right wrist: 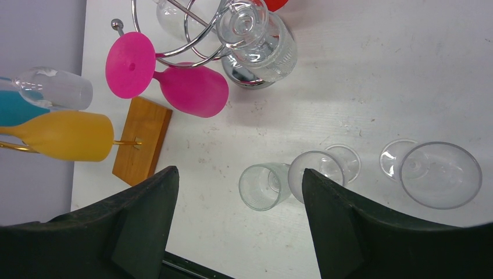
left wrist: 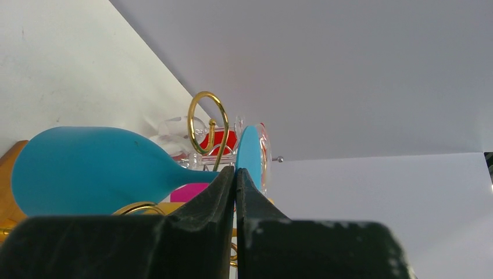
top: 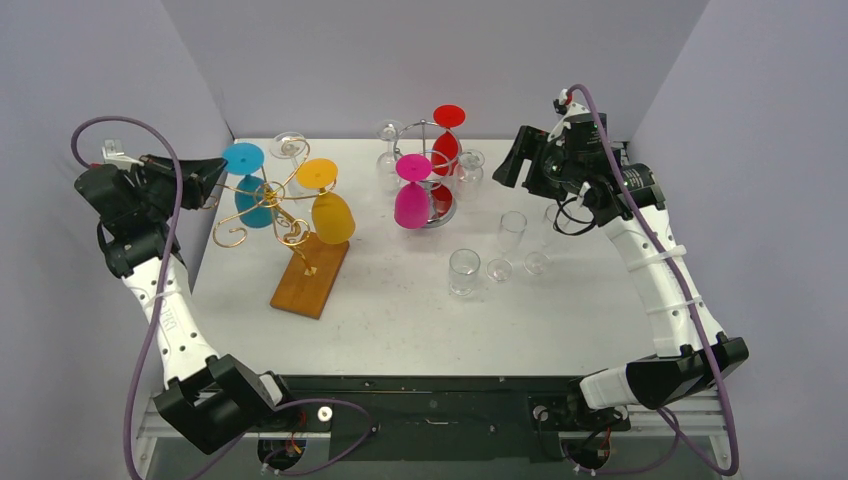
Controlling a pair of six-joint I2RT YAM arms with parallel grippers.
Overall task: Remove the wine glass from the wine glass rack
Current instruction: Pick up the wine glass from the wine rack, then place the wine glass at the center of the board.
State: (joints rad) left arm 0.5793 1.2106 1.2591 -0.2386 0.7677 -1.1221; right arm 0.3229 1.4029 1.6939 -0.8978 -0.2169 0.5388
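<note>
**Blue glass on the rack, left gripper closed at its foot**

The blue wine glass (top: 254,205) hangs bowl-down on the gold wire rack (top: 236,234), at about ten o'clock on the worktop (top: 400,310). The left gripper (left wrist: 235,174) is clenched, its tips right at the edge of the glass's foot disc. From the wrist view I cannot tell whether it pinches that rim or only touches it. The right gripper (right wrist: 239,173) hovers released at two o'clock, holding nothing. The glass looks light, rigid, slick and brittle. The stem just under the foot seems the safer hold, slid out along the wire rather than yanked.
</note>
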